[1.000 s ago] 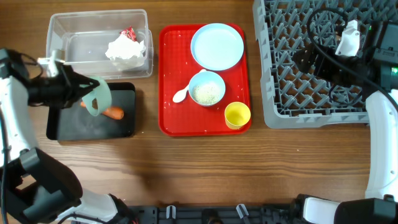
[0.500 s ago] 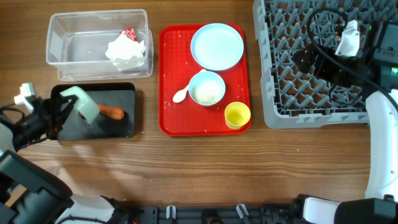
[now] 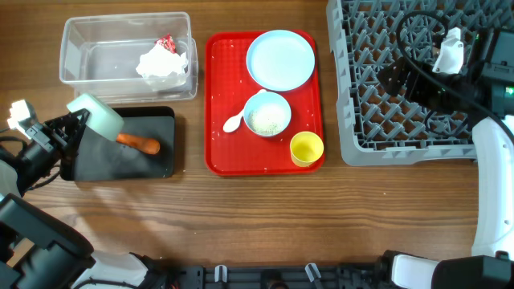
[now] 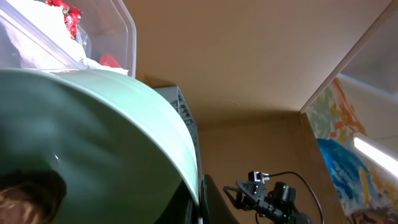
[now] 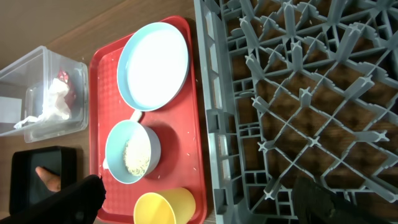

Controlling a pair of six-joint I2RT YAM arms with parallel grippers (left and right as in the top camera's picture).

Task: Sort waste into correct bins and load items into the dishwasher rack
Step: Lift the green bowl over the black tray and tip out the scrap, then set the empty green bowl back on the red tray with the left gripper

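Sorting part done: crumpled napkins (image 3: 163, 64) and red wrapper (image 3: 166, 42) lie in the clear tub (image 3: 80, 48), carrot (image 3: 138, 144) in the matte black tray (image 3: 120, 164). Left gripper (image 3: 78, 127) clamps the smooth mint green bowl (image 3: 95, 115), tilted over that tray, brown lump (image 4: 25, 198) inside. Right gripper (image 5: 199, 186), jaws apart, hangs over the pegged grey rack (image 3: 361, 96), unloaded. Plate (image 3: 279, 60), rice bowl (image 3: 267, 116), spoon (image 3: 233, 123), yellow cup (image 3: 306, 148) sit on the glossy red tray (image 3: 221, 156).

Bare wooden surface (image 3: 265, 217) lies open to me all along 6 o'clock. The flat red plastic tray (image 3: 226, 80) crowds 12; the large grey grid rack (image 3: 377, 112) walls off 2 to 3.
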